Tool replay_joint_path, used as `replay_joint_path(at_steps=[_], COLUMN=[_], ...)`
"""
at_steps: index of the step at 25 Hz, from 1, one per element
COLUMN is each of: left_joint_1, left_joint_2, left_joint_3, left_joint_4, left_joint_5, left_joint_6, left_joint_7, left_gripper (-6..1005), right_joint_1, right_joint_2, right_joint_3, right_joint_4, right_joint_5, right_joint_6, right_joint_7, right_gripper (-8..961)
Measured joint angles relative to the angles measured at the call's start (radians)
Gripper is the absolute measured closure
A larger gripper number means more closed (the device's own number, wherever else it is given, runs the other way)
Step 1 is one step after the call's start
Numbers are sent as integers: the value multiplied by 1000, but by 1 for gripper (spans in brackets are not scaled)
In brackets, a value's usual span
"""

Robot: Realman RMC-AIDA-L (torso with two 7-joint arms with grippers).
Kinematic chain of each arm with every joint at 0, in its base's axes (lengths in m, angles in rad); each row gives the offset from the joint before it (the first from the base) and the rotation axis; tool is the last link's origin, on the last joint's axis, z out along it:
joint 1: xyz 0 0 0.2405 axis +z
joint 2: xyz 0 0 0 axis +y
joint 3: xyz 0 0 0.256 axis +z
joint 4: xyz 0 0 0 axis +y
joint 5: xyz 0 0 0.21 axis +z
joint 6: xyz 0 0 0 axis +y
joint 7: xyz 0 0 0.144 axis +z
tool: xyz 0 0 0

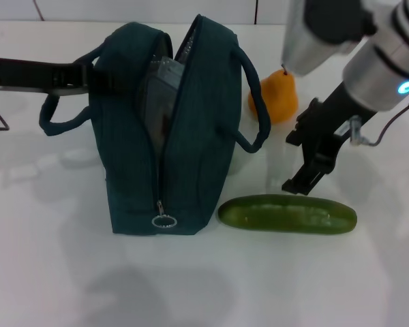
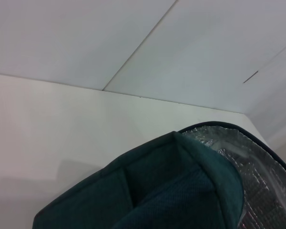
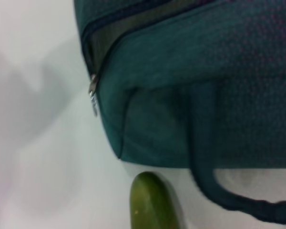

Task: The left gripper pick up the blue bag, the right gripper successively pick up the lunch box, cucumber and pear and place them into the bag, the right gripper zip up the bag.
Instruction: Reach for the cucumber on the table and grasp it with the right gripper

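While hovering over cucumber (image 1: 287,214) | right gripper (image 1: 305,178) wide open, empty | left gripper (image 1: 88,75) pinching bag (image 1: 165,129) side | risks: rolling away, snagging handle.

L gripper (image 1: 88,76) level, reaching in from left; R gripper (image 1: 307,174) angled down, open.

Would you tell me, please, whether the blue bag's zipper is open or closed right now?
Open. The blue bag gapes along its top, the zipper pull sits at the near end, and the lunch box shows inside.
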Motion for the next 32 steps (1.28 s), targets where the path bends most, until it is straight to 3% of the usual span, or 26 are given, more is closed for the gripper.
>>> replay_joint_path(at_steps=[4, 15, 32], left_joint_1=[4, -8, -4], left_joint_2=[-1, 2, -4], left_joint_3=[0, 0, 0], left_joint_4=[0, -42, -57], left_joint_5=[0, -1, -25], left_joint_6=[-1, -21, -20], left_joint_7=[0, 12, 24], left_gripper=[953, 953, 953], right_joint_1=[5, 5, 33], right_joint_2=[2, 4, 4], right_joint_3=[-83, -188, -235], right_joint_4=[9, 76, 167], right_joint_5=[2, 25, 92], right_joint_6=[41, 114, 175], right_joint_7=[5, 2, -3], right_gripper=[92, 96, 96])
